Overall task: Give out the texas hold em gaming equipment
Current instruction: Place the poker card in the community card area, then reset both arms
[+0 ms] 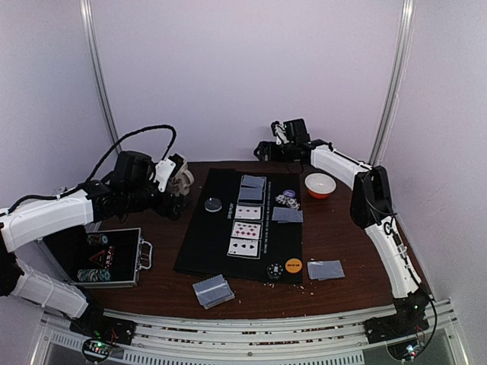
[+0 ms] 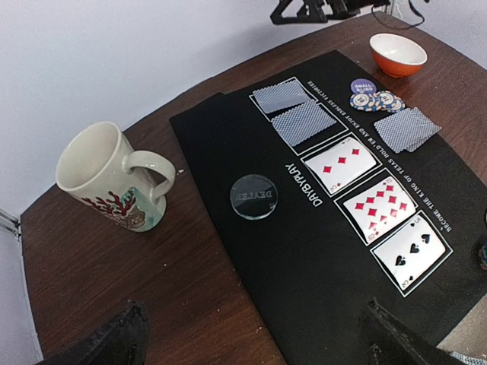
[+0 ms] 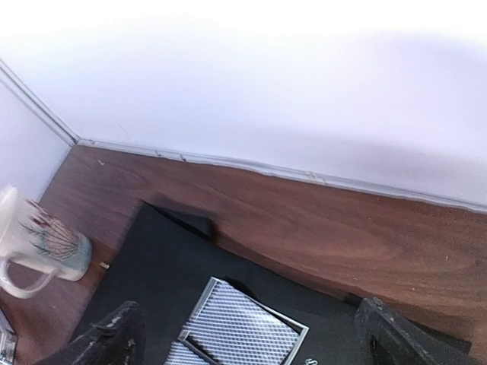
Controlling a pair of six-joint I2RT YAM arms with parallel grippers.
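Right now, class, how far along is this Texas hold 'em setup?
Done: three face-up cards and two face-down cards fill the boxes on the mat; the dealer button and three grey-backed piles are out. In hand: nothing; left fingers and right fingers stand open, empty. Left, probably: the chips in the open case.
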